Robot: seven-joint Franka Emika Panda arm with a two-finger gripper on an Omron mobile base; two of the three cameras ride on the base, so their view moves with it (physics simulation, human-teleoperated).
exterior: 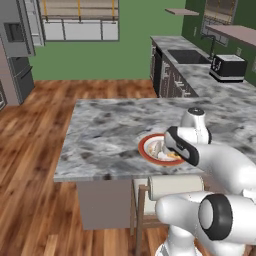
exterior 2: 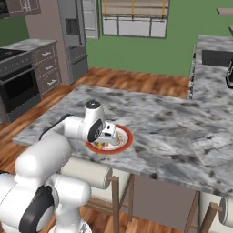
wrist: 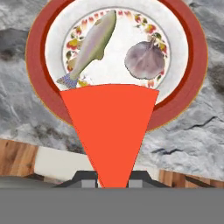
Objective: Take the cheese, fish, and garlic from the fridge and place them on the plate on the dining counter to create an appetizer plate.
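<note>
Currently I have the claw (wrist: 113,183) poised over the plate (wrist: 37,78), its jaws drawn narrow and clamped on the cheese (wrist: 109,131). In the hand view the wedge's red face rises from between the fingertips (wrist: 89,178) and widens away from the claw, its broad end overlapping the plate's near rim. Beyond the cheese, on the white of the plate, lies the fish (wrist: 92,46), off to the left of the claw's line, its tail toward the wedge and its head pointing away at an angle. The garlic (wrist: 145,60) sits to the right of that line, apart from the fish, just past the wedge's far corner; I cannot tell whether it touches the cheese. The plate rests on the dining counter (wrist: 197,131), whose marble edge runs below the claw. From the left base view the claw (exterior: 172,150) hangs at the right side of the plate (exterior: 146,150), and the arm hides most of what lies on it. From the right base view the claw (exterior 2: 109,135) is just above the plate (exterior 2: 126,139), near the edge of the dining counter (exterior 2: 182,132), with a cushioned stool (exterior 2: 88,173) below it. Far behind the claw, the fridge (exterior 2: 73,36) stands against the back wall.
</note>
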